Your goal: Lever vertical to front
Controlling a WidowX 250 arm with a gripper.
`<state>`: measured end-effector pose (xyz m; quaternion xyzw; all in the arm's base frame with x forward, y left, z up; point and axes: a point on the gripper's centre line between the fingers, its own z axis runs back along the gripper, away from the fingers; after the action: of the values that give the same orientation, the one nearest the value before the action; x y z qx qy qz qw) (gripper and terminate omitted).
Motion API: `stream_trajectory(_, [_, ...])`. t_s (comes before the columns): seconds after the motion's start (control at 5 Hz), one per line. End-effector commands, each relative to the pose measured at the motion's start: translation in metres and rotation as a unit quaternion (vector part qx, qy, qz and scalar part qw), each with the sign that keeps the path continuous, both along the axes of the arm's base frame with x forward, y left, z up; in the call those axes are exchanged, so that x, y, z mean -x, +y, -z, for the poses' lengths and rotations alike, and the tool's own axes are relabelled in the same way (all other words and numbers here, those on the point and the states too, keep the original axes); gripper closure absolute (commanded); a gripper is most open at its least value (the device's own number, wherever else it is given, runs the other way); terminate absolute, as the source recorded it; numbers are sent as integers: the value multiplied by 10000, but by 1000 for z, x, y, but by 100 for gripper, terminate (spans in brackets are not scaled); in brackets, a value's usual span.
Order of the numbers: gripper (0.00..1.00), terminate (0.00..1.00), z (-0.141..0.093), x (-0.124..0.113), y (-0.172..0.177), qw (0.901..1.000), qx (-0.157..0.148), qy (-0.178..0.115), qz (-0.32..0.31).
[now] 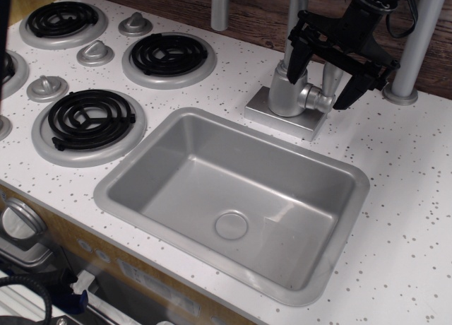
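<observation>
Single view, observation.image. The sink [141, 173] occupies frame centre, a grey basin with a round drain [232, 225] near its floor centre, set into a white speckled countertop [402, 219]. The faucet base [286, 111] sits at 12 o'clock from the basin, and the curved spout [224, 3] rises from it out of the top of the frame. The lever [330, 76] stands upright on a small round hub [316, 99] at 3 o'clock of the faucet body. The black gripper [325, 74] hangs over it, fingers spread apart, one finger at 9 o'clock of the lever and one at 3 o'clock, straddling it; contact cannot be told. A thick grey pole [417, 42] stands at 3 o'clock of the gripper. Three black coil burners [88, 119] and grey knobs [95, 53] lie at 9 to 10 o'clock of the sink.
</observation>
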<state>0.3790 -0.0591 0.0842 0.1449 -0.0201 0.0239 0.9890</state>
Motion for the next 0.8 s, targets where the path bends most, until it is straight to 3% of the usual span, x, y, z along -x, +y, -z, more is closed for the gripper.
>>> stream_trajectory(0.0, [0,0,0,0,0,10000,0,0,0])
stream_trajectory(0.4, [0,0,-16,-14,-4,9960,-317,-716,435])
stream_trajectory(0.6, [0,0,-21,-23,-4,9948,-366,-771,550])
